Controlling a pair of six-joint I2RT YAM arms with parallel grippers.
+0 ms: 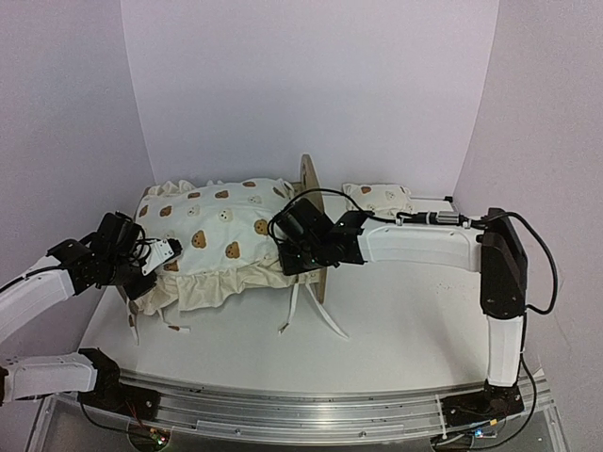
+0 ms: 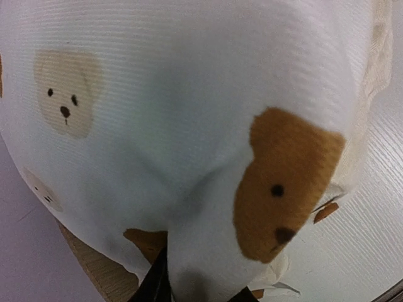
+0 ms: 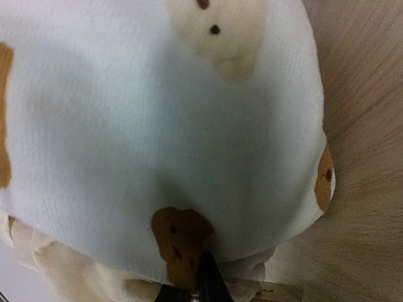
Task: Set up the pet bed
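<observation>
At the left, the left pincer is clamped on the ruffled left end of the bear-print bedding, a ridge of cloth nipped between its fingertips; the pet bed sits mid-surface, mostly hidden beneath that bedding, with only its taller wooden end showing upright at the bedding's right; the right pincer is closed on the cloth just beside that wooden end; a small pillow lies far right on the surface. The step looks like spreading the bedding over the frame; best to move both arms together, cloth taut and level, lest one end drag the light frame sideways or slip free.
</observation>
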